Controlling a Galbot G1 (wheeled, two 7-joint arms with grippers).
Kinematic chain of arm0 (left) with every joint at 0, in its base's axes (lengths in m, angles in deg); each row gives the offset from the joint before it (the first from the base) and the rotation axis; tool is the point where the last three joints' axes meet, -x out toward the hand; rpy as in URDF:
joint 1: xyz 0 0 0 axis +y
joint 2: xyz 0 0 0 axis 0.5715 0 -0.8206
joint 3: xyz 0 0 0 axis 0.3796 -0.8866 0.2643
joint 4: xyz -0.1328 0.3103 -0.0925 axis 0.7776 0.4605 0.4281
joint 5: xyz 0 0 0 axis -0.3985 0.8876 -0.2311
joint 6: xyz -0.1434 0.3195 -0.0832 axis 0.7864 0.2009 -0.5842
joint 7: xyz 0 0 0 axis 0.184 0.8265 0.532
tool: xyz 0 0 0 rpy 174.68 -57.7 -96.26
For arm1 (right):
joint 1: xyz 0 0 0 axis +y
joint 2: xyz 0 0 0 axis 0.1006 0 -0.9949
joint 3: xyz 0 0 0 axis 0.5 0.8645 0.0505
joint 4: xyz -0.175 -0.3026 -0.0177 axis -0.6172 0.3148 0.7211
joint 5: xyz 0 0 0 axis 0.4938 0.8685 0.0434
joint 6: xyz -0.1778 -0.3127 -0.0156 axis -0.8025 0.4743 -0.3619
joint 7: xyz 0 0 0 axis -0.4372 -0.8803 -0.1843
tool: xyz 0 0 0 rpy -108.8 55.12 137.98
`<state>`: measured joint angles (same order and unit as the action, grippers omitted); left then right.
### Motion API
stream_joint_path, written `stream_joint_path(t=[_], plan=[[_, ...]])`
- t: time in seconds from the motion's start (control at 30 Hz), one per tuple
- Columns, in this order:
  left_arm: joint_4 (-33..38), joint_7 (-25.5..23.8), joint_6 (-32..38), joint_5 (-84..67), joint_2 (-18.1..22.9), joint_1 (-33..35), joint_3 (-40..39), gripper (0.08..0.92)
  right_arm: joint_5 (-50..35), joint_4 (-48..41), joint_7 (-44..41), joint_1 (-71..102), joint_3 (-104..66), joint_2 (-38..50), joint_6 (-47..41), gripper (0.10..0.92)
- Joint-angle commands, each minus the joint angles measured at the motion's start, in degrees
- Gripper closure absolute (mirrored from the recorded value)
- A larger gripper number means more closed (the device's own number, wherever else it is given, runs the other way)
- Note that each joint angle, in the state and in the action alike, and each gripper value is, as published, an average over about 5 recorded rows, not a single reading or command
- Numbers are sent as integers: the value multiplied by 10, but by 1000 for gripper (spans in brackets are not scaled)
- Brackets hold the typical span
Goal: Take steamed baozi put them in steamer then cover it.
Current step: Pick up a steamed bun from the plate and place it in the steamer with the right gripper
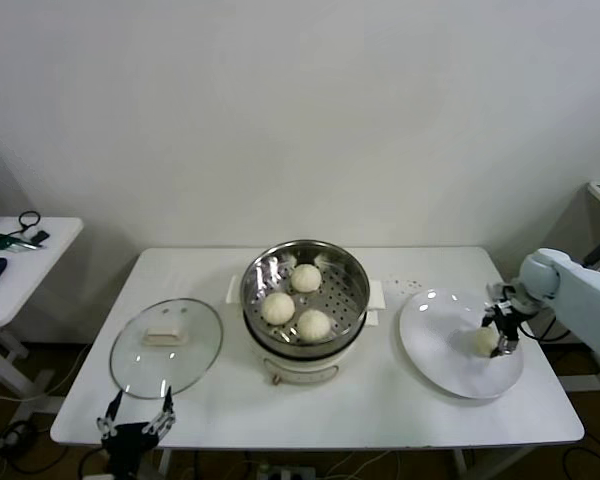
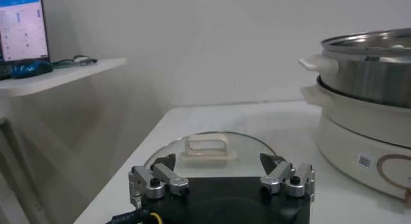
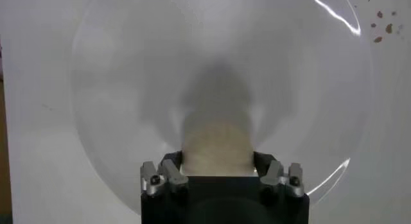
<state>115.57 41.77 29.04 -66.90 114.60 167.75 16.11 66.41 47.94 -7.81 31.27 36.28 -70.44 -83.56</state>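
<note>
My right tool [image 1: 500, 332] was down on the white plate [image 1: 442, 350], at the right of the tabletop [image 1: 380, 400], w/ its jaws either side of the fourth baozi [image 1: 483, 342]. In the right wrist view that bun [image 3: 215, 145] filled the gap betw. the fingers [image 3: 172, 171], but I judged it not yet clasped, and it sat on the plate, not lifted. The other three baozi [image 1: 278, 308] lay on the perforated tray in the steamer [image 1: 350, 300], mid-tabletop.

Handling, as I judged it: bun looked light, soft, squashy, prob. a bit tacky on the skin. Hard squeeze would dent or tear it, so gentle grip at the widest part, low on the sides, lift straight up. Plate looked glossy; bun could slide or roll if nudged.

My left tool [image 1: 137, 425] was parked at the tabletop's near left edge, jaws spread wide, nothing in them, just short of the cover [image 1: 166, 347]. Cover = glass, so stiffer, heavier, breakable, slick on the dome; only sensible hold was the white handle [image 2: 207, 147] at centre.

Writing: a small sticker [image 2: 365, 160] on the steamer's white base, code-like, not readable. A lit screen [image 2: 22, 23] by the side table [image 1: 40, 250] showed text lines, too small to read. No brand seen.
</note>
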Motion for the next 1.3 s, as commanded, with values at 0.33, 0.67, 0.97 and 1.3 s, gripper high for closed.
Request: stream_joint_path(t=[0.33,0.67,0.97,1.3], plan=[[6,-2,2,2,-5,3,-4,177,-137,46,-1,-204,182,-13,-35,338],[20,-4,5,0,-9,7,-18,177,-357,117,20,-433,363,-99,-88,338],[21,-5,6,12,-12,5,-33,177,-508,173,44,-514,451,-182,-117,338],[12,-5,26,14,-24,20,-34,177,-559,206,77,-500,463,-265,-139,338]])
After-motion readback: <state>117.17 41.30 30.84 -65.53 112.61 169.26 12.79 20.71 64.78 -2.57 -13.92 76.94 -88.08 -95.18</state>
